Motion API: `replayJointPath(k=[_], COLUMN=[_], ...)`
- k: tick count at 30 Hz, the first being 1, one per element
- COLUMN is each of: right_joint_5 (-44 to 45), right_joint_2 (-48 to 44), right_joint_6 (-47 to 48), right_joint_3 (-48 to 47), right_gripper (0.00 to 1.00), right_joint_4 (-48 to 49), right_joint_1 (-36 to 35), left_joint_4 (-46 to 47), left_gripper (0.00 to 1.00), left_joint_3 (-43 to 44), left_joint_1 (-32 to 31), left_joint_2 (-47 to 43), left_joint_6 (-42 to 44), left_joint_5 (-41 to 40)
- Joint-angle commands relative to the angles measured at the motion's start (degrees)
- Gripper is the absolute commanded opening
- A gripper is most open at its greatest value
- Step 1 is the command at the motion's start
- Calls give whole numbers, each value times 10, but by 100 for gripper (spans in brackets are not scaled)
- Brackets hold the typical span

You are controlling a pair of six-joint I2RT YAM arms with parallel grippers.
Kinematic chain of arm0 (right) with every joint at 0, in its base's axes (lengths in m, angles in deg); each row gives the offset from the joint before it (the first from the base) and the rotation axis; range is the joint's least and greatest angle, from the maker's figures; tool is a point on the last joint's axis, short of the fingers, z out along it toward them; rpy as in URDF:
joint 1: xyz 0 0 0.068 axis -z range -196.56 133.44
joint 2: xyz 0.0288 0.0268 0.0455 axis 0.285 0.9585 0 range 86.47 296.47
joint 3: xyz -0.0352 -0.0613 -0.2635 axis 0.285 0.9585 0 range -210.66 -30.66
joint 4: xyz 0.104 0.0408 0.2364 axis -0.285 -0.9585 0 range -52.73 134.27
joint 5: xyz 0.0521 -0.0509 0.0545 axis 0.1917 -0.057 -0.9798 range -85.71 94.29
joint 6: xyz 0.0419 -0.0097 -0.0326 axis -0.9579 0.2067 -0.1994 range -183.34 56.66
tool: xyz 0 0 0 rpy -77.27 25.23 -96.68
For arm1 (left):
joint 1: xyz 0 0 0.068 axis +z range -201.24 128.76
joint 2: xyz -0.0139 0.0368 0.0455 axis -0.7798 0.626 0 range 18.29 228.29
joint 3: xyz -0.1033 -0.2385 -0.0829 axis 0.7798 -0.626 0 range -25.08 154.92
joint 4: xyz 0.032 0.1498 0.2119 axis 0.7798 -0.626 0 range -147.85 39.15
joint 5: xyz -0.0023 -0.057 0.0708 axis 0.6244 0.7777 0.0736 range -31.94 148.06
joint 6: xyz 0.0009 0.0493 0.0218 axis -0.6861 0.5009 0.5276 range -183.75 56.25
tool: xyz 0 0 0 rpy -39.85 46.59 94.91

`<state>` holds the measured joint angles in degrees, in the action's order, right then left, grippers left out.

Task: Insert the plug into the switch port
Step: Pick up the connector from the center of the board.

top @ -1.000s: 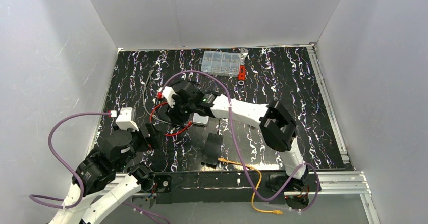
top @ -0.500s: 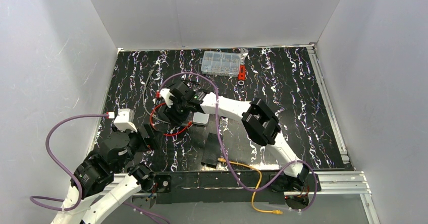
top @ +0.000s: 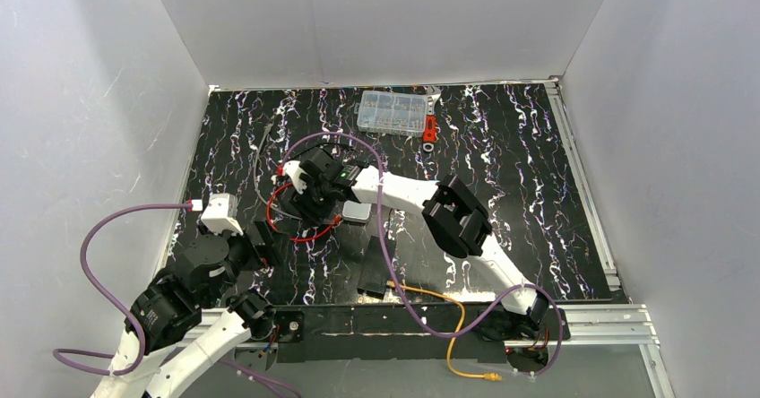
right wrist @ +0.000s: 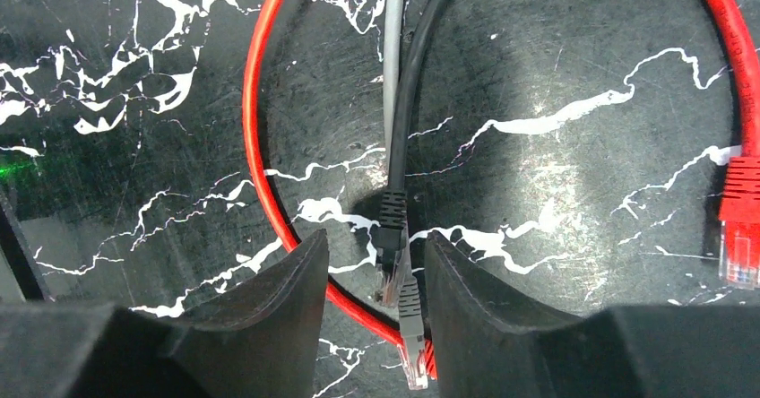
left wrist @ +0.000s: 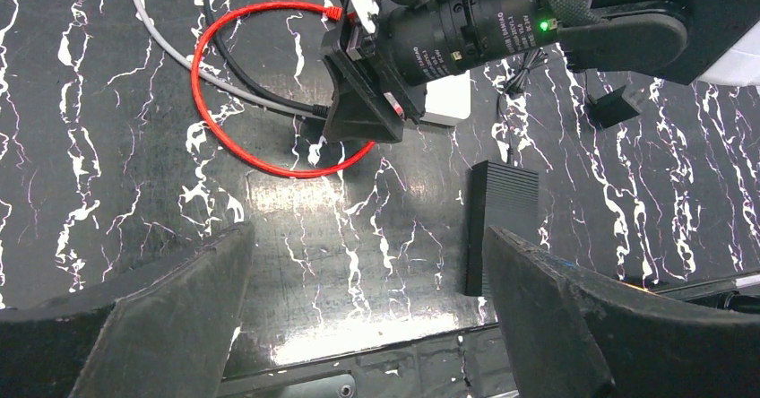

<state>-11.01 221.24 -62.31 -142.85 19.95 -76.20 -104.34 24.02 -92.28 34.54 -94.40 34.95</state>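
Note:
The switch (top: 376, 265) is a flat black box lying near the table's front edge, also seen in the left wrist view (left wrist: 500, 219); its port row does not show. The thin orange cable (top: 435, 296) ends in the plug (top: 392, 284) right beside the switch's near end. My right gripper (top: 306, 203) is far from both. It stands open (right wrist: 375, 277) over the red loop, astride a black and a grey cable connector without touching them. My left gripper (left wrist: 367, 246) is wide open and holds nothing, hovering left of the switch.
A red cable loop (top: 300, 232) with its red connector (right wrist: 739, 228) lies under the right gripper. A white-grey box (top: 356, 211) sits beside it. A clear parts case (top: 392, 111) and a small red item (top: 430, 129) are at the back. The orange cable's other end (top: 491, 377) hangs off the front rail.
The right arm's elbow has swung left and its gripper has shifted slightly left over the red loop. The left arm has barely moved.

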Motion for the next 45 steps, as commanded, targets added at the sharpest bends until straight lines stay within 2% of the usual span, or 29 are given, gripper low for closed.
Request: replayJointPath(k=[1, 3, 6, 12, 16, 25, 39, 42, 45], right_joint_5=[2, 2, 3, 13, 28, 70, 69, 52, 46], right_joint_2=[8, 9, 8, -6, -17, -106, -255, -300, -335], right_joint_6=[-5, -5, -5, -6, -6, -6, -6, 10, 45], right_joint_3=[-25, -24, -22, -1, 10, 102, 219, 247, 243], right_gripper=[49, 46, 35, 31, 24, 2, 1, 1, 1], right_joint_4=[-1, -1, 2, 28, 42, 132, 164, 133, 56], right_joint_1=[2, 2, 2, 2, 2, 2, 1, 1, 1], left_joint_4=[4, 5, 5, 5, 5, 5, 3, 2, 1], left_gripper=[98, 98, 98, 98, 98, 98, 98, 98, 98], left_joint_3=[-8, -8, -9, -9, -8, -9, -8, -7, -7], left_joint_1=[2, 2, 2, 2, 2, 2, 2, 2, 2], left_joint_2=[-3, -3, -4, 1, 2, 6, 13, 13, 14], left_joint_6=[7, 7, 7, 7, 7, 6, 5, 4, 3], left_joint_5=[-3, -3, -3, -3, -3, -4, -6, -7, -8])
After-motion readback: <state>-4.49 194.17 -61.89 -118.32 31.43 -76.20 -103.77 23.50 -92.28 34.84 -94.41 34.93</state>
